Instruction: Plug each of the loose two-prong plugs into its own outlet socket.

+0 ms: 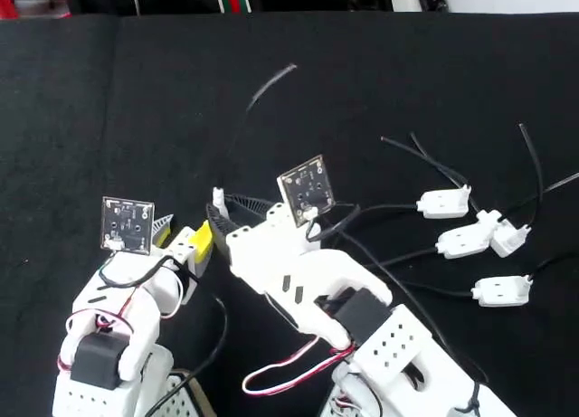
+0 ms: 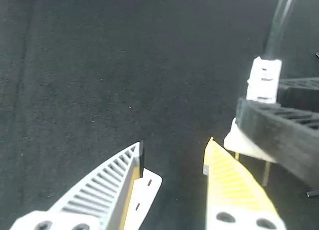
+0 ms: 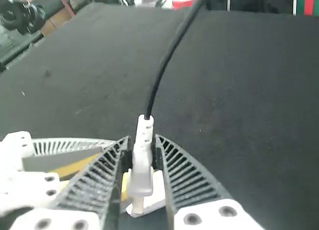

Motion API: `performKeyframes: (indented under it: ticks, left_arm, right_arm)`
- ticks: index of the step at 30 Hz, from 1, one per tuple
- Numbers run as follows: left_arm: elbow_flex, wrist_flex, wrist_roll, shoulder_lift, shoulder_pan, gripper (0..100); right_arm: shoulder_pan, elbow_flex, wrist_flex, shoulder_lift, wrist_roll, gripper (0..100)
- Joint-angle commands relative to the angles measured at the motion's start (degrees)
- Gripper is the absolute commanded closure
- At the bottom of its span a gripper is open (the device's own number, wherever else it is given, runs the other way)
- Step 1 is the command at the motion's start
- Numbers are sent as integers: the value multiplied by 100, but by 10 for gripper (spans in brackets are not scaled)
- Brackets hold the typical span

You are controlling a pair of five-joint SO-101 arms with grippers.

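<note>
A white two-prong plug (image 3: 141, 162) on a black cable (image 3: 169, 55) stands upright between the black ribbed fingers of my right gripper (image 3: 142, 140), which is shut on it. In the high view this plug (image 1: 218, 200) and the right gripper (image 1: 228, 214) are left of the table's middle. My left gripper (image 2: 174, 147) stands open just beside it, one finger white and one yellow, nothing between them. From the left wrist the held plug (image 2: 263, 80) shows its prongs pointing down below the black finger (image 2: 284, 125). In the high view the left gripper (image 1: 187, 239) sits close to the left of the right one.
Several white outlet sockets and plugs on black cables lie at the right: one (image 1: 443, 203) farthest back, a joined pair (image 1: 479, 236) in the middle, one (image 1: 500, 290) nearest. The held plug's cable (image 1: 271, 80) arcs up behind. The table (image 1: 118, 118) is covered in black cloth.
</note>
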Motion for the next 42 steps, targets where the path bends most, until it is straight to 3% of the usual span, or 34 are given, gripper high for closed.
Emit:
performKeyframes:
  ticks: [1, 8, 12, 17, 20, 26, 42]
  left_arm:
    - [-453, 246, -18, -26, 4, 791]
    - [-418, 387, -53, -26, 154, 789]
    - [-382, 484, -633, -26, 611, 791]
    - [-382, 475, -633, -26, 655, 791]
    - [-365, 299, -563, -18, 479, 791]
    - [215, -791, -114, -18, -127, 791]
    - [189, -774, -88, -18, -567, 791]
  right_arm:
    - [-70, -31, -475, -136, 44, 986]
    - [-62, -136, -545, -136, 44, 986]
    - [9, -154, -571, -136, 44, 987]
    - [44, -145, -563, -136, 44, 987]
    - [18, -110, -466, -136, 35, 987]
    - [18, -382, 440, -136, 35, 987]
    - [26, -426, 677, -101, 387, 986]
